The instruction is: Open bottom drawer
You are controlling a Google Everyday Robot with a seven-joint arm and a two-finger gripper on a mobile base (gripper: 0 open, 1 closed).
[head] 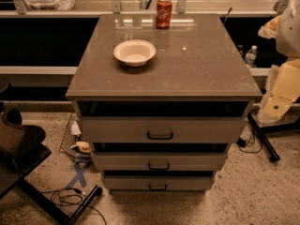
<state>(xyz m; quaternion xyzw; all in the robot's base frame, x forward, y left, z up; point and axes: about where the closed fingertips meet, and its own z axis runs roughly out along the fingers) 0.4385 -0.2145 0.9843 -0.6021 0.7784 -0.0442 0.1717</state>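
Camera view shows the bottom drawer (pixel 158 183) looks shut, so all the pulling is left, and the pincer (pixel 275 109) hangs far right, wide or narrow I cannot tell.

Cabinet top (pixel 201 69): bowl (pixel 134 52), can (pixel 163 12) (red); gripper (pixel 274 108) perhaps at right edge.

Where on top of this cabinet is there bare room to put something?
On the cabinet top, the front strip ahead of the white bowl is bare, as is the right side beside the soda can. Around those two it is mostly bare too. The gripper is in view; a pale arm shows at right.
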